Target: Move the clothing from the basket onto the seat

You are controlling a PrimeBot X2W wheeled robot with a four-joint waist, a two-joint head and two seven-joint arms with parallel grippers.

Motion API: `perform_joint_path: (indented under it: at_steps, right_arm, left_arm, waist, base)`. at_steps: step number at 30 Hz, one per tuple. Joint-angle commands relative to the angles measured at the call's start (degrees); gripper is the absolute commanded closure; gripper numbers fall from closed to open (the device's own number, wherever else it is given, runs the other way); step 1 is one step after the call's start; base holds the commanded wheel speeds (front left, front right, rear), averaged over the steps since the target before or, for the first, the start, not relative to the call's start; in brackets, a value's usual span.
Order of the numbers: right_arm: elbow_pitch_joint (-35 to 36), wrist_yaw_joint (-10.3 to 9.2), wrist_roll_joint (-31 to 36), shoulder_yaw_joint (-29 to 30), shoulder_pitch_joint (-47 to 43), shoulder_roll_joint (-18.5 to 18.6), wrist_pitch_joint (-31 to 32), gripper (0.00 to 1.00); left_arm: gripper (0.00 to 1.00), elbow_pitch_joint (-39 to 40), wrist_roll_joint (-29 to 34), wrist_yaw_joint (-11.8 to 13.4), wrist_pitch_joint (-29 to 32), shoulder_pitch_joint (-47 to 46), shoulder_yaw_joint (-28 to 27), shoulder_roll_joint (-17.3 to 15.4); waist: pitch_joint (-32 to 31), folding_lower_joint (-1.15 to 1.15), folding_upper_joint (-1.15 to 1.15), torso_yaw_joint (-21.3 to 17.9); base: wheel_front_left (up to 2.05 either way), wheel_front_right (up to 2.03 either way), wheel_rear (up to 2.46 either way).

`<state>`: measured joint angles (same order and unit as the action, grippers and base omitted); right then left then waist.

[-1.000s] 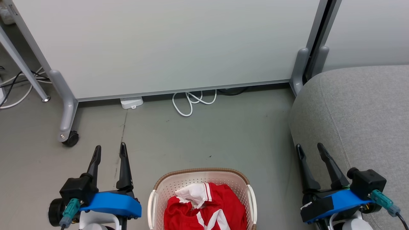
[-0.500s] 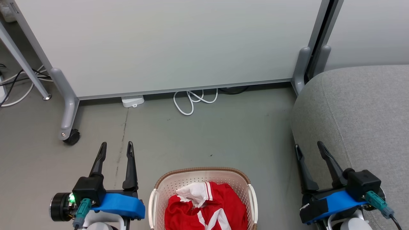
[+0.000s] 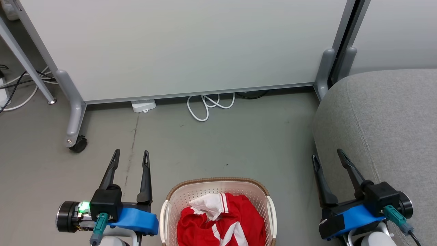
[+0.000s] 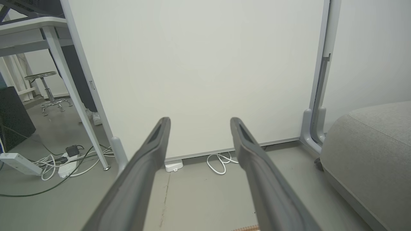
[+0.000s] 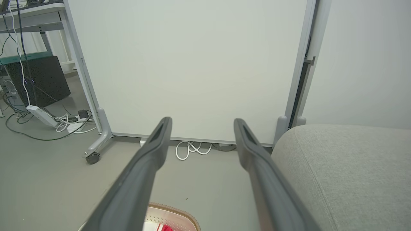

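Red clothing (image 3: 222, 223) with white stripes and a white panel lies bunched in the cream basket (image 3: 218, 182), which stands on the floor at the bottom centre of the head view. The basket's brown rim (image 5: 175, 211) also shows low in the right wrist view. The grey seat (image 3: 385, 126) fills the right side; it appears too in the left wrist view (image 4: 369, 150) and the right wrist view (image 5: 346, 170). My left gripper (image 3: 131, 156) hovers open left of the basket. My right gripper (image 3: 327, 155) stands open by the seat's front edge. Both hold nothing.
A pale partition panel (image 3: 184, 48) on wheeled grey feet (image 3: 76, 143) stands ahead. A white cable loop (image 3: 208, 106) and a small white box (image 3: 143, 106) lie at its base. Cables and a table leg (image 3: 27, 65) are at the far left. Bare floor lies between basket and panel.
The left gripper has shifted right, toward the basket, and its wrist has rolled. The right gripper has stayed in about the same place. The head camera has moved a little. Both stay open.
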<state>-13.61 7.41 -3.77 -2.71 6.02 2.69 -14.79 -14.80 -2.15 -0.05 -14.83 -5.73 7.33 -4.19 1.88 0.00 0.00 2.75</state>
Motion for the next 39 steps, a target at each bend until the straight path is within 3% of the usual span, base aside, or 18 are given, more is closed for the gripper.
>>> perform_joint_path:
  at_steps: [1, 17, 31, 39]
  right_arm:
    - [-0.11, 0.14, 1.07, -0.08, 0.93, 0.36, -0.55, 0.0]
    - [-1.14, 0.14, -0.49, 0.61, 0.61, 0.35, -0.48, 0.0]
    - [-1.32, 0.14, -0.75, 0.48, 0.79, 0.34, -0.47, 0.0]
    - [-0.76, 0.14, -0.56, 0.77, 1.55, 0.34, -0.47, 0.0]
  left_arm:
    - [0.0, -0.14, 1.02, -0.25, -0.49, -0.62, 0.09, -0.24]
    - [0.0, -2.22, -1.44, -2.98, -0.4, -0.92, -0.78, 0.5]
    - [0.0, -2.5, -0.99, -3.66, -0.41, -0.97, -1.32, 0.87]
    - [0.0, -4.01, -0.82, -5.48, -0.41, -3.35, 0.65, 1.01]
  waist:
    - [0.0, 0.0, 0.0, 0.02]
    - [-0.09, 0.0, 0.0, 0.24]
    - [0.05, 0.0, 0.0, 0.1]
    - [1.36, 0.0, 0.0, -0.07]
  base:
    - [0.0, 0.0, 0.0]
    - [0.0, 0.0, 0.0]
    - [0.0, 0.0, 0.0]
    - [0.0, 0.0, 0.0]
